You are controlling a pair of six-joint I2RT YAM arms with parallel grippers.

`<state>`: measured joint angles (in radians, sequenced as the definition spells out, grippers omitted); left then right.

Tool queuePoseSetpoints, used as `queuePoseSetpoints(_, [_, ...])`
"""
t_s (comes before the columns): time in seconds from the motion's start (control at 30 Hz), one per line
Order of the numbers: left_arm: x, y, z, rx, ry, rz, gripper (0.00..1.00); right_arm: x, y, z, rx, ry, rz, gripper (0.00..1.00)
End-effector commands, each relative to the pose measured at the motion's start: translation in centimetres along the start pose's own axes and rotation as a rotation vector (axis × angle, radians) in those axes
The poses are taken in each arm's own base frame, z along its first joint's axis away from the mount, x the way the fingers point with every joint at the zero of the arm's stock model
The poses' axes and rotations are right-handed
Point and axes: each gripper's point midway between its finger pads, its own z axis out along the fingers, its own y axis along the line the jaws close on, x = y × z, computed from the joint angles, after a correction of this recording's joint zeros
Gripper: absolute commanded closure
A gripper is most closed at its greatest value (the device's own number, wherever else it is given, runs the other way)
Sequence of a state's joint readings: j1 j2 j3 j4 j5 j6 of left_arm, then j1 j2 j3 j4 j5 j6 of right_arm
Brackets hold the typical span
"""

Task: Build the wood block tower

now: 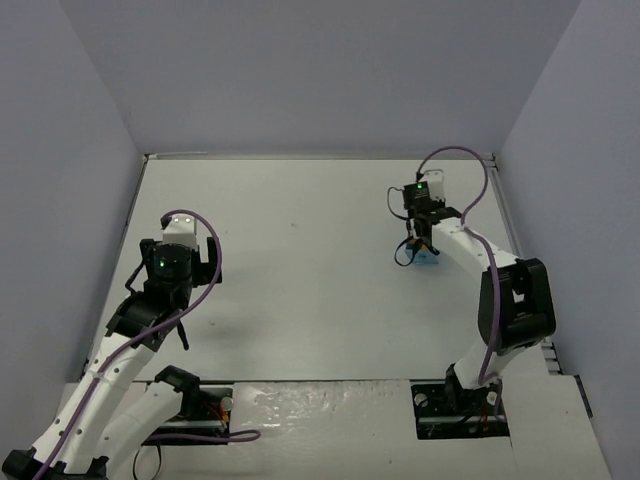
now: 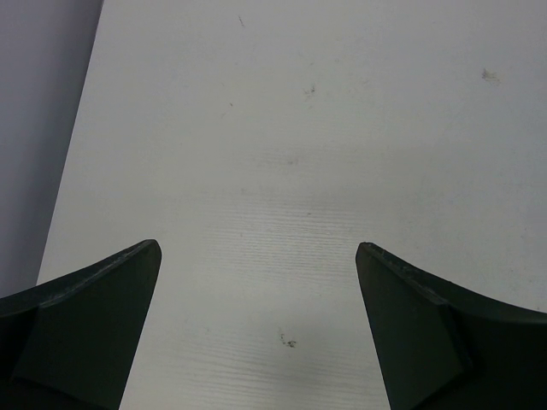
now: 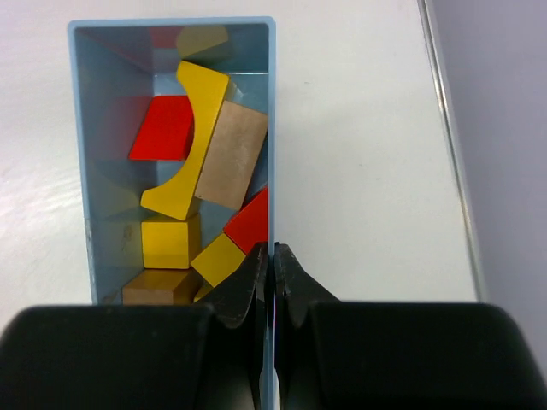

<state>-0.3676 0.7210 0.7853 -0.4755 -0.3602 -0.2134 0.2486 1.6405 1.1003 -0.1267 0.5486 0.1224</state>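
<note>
- Right gripper [image 3: 273, 256] clenched on a side wall of the light-blue box [image 3: 79, 171], wooden blocks [image 3: 192, 145] jumbled inside just ahead
- Left gripper [image 2: 258, 248] spread wide, table [image 2: 299, 128] beneath

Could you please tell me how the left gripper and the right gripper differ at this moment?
The left gripper is wide open, while the right gripper is shut. The left gripper holds nothing, with only the table showing between its fingers. The right gripper pinches the side wall of the light-blue box, which holds the wooden blocks. Both grippers have dark fingers.
</note>
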Motion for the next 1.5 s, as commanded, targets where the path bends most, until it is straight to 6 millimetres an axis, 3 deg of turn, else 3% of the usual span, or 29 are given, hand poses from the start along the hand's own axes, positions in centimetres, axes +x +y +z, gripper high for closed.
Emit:
queuePoseSetpoints(0.0, [-2.9,0.0,-0.5,-0.005,-0.072,-0.043,0.03,-0.6,-1.1,-4.1,0.238,-0.088,-0.261,1.00])
queuePoseSetpoints(0.23, [-2.9,0.2,-0.5,-0.012,-0.069,-0.041,0.03,2.0,2.6,-6.8,0.392,-0.145,-0.598,1.00])
queuePoseSetpoints(0.63, [-2.6,0.2,-0.3,-0.021,-0.057,-0.036,0.03,6.1,9.1,-8.6,0.343,-0.240,-0.818,0.97])
queuePoseSetpoints(0.9, [-2.5,0.2,-0.2,-0.024,-0.056,-0.035,0.03,8.1,10.8,-9.7,0.127,-0.214,-0.816,0.70])
queuePoseSetpoints(1.0, [-2.5,0.1,-0.1,-0.020,-0.050,-0.032,0.03,7.6,11.3,-11.0,0.008,-0.218,-0.762,0.55])
queuePoseSetpoints(1.13, [-2.4,0.0,0.0,-0.015,-0.046,-0.031,0.03,5.4,11.1,-13.5,-0.162,-0.250,-0.598,0.29])
queuePoseSetpoints(1.3, [-2.2,-0.2,0.1,-0.008,-0.038,-0.026,0.03,4.5,10.2,-12.8,-0.342,-0.174,-0.443,0.11])
queuePoseSetpoints(1.33, [-2.2,-0.3,0.2,-0.006,-0.034,-0.025,0.03,4.3,9.8,-12.4,-0.374,-0.153,-0.412,0.02])
queuePoseSetpoints(1.47, [-1.9,-0.5,0.4,0.003,-0.019,-0.016,0.03,4.5,9.6,-11.3,-0.476,-0.086,-0.358,0.00])
